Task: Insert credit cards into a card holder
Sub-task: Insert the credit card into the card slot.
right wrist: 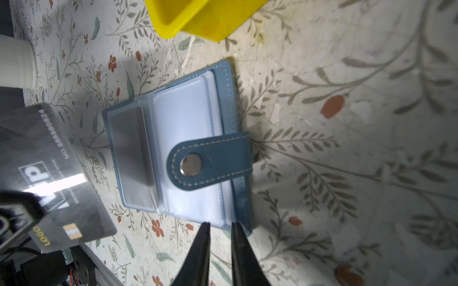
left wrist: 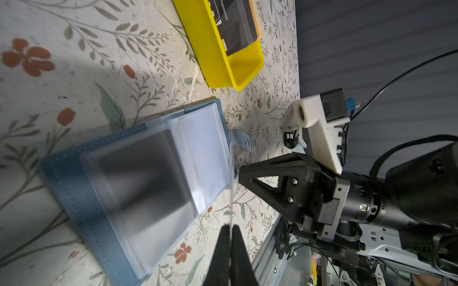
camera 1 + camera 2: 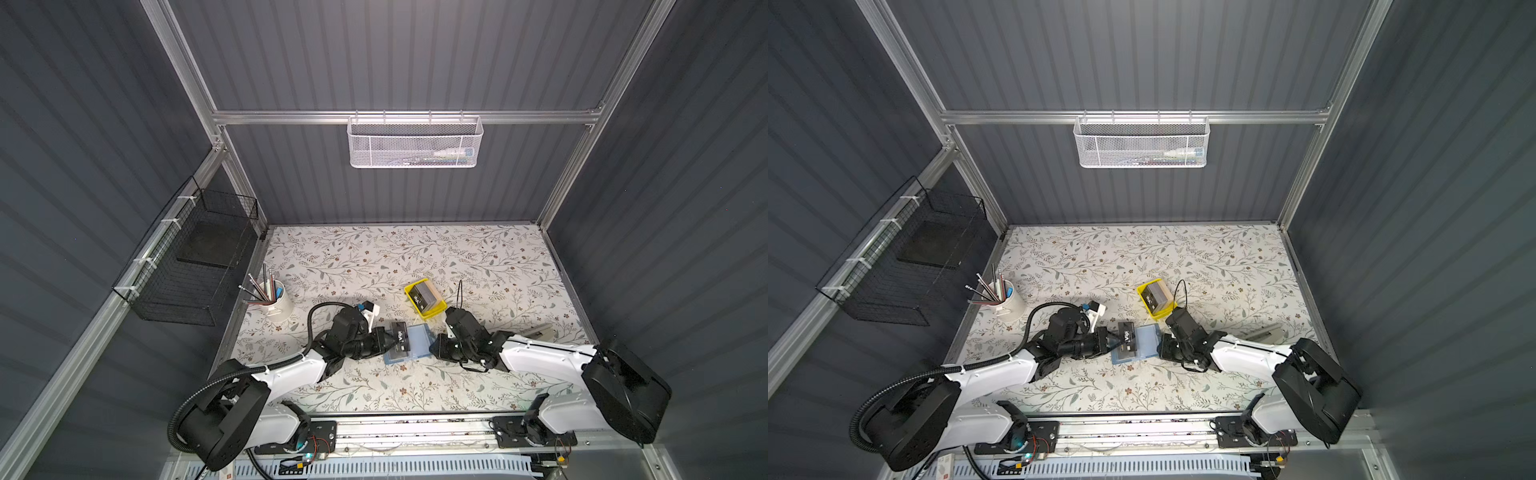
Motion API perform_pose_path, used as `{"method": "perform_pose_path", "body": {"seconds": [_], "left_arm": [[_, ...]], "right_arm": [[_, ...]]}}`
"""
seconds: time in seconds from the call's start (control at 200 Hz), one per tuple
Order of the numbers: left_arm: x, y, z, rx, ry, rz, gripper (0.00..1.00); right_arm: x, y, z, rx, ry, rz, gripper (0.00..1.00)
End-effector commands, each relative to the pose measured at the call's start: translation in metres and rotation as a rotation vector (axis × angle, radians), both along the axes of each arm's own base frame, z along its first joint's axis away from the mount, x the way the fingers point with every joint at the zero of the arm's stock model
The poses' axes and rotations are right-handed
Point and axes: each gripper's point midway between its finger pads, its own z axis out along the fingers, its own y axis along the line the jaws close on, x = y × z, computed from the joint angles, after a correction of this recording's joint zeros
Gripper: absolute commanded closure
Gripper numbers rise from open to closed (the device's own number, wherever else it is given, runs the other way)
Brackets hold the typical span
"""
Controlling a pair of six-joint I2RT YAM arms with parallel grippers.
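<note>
In both top views the card holder [image 3: 419, 337] [image 3: 1148, 337] lies open on the flowered table [image 3: 374, 257], near the front and between the two arms. The left gripper [image 3: 390, 340] is closed on one edge of a black VIP card [image 3: 401, 337] and holds it over the left half of the holder, lettering up. The right gripper [image 3: 434, 348] is just beside the holder's right edge. Behind the holder stands the yellow tray [image 3: 431, 316] with a stack of black cards [image 3: 423, 296] in it. A white cup [image 3: 279, 307] with pens is well apart, by the left wall. In the left wrist view the fingertips of the left gripper [image 2: 231, 226] are pressed together on the card [image 2: 231, 193], which shows only as a thin line, edge-on. The holder's clear sleeves [image 2: 203, 148] lie beyond it. In the right wrist view the right gripper [image 1: 220, 226] has its fingertips a little apart, with a narrow gap, at the holder's [image 1: 224, 99] edge. I see nothing held between them, and I cannot tell whether they touch the holder. The snap strap [image 1: 210, 161] curves in front of the sleeves. The held card [image 1: 57, 161] hangs tilted above the table, beside the holder's far side.
</note>
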Motion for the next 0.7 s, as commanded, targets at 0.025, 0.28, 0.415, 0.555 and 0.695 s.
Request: {"method": "perform_pose_path", "body": {"seconds": [0.025, 0.28, 0.415, 0.555, 0.695], "left_arm": [[-0.001, -0.004, 0.004, -0.003, 0.014, -0.038, 1.0], [0.001, -0.005, -0.001, 0.015, 0.043, -0.031, 1.0], [0.003, -0.005, -0.006, 0.006, 0.054, -0.01, 1.0], [0.005, -0.004, -0.014, 0.008, 0.08, 0.016, 1.0], [0.006, -0.002, -0.018, 0.021, 0.095, 0.039, 1.0]], "right_arm": [[-0.002, -0.002, 0.005, 0.007, -0.026, 0.01, 0.8], [0.002, -0.012, 0.005, -0.035, -0.044, -0.025, 0.8], [0.005, -0.009, 0.004, -0.039, -0.042, -0.012, 0.8], [0.007, -0.005, 0.003, -0.021, -0.035, 0.002, 0.8], [0.009, -0.003, 0.0, -0.026, -0.034, 0.016, 0.8]]}}
